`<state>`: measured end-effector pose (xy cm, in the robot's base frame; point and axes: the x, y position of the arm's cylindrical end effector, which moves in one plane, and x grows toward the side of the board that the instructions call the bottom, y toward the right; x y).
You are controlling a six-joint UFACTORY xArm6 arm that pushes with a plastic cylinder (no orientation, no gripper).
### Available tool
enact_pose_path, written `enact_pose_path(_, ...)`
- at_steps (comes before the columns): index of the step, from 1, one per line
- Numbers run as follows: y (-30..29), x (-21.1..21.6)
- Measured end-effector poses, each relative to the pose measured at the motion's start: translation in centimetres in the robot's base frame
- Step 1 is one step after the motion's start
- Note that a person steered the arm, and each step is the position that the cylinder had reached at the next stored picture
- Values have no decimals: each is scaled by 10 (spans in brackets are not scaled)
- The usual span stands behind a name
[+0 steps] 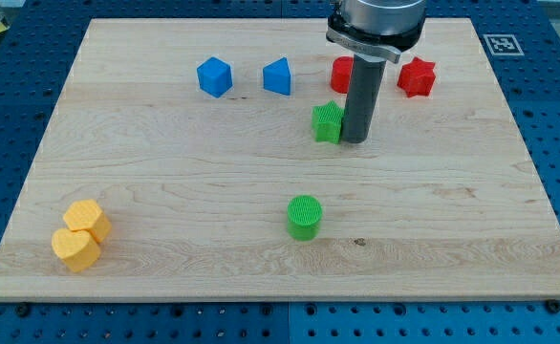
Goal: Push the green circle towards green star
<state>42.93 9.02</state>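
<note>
The green circle [305, 217] sits low on the worktop [165, 162], well apart from the green star [327, 122] — not pushed yet. My tip [355, 140] touches the star; no hand exists.

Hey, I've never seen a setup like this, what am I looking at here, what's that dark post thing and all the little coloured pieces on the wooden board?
This is one camera view looking down at a wooden board on a blue perforated bench. The dark post is the rod at the end of a robot arm. It has no claw and holds nothing; it only slides blocks by pushing. My tip sits right beside the green star, on its right in the view. The green circle lies lower down, apart from both. Near the view's top are a blue cube, a second blue block, a red block partly hidden behind the rod, and a red star. Two yellow blocks touch at the lower left.
</note>
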Motion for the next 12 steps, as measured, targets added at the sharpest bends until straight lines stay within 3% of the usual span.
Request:
enact_pose_path(2, 4, 35)
enact_pose_path(4, -75, 60)
enact_pose_path(6, -137, 134)
enact_pose_path(8, -116, 158)
enact_pose_path(12, -48, 132)
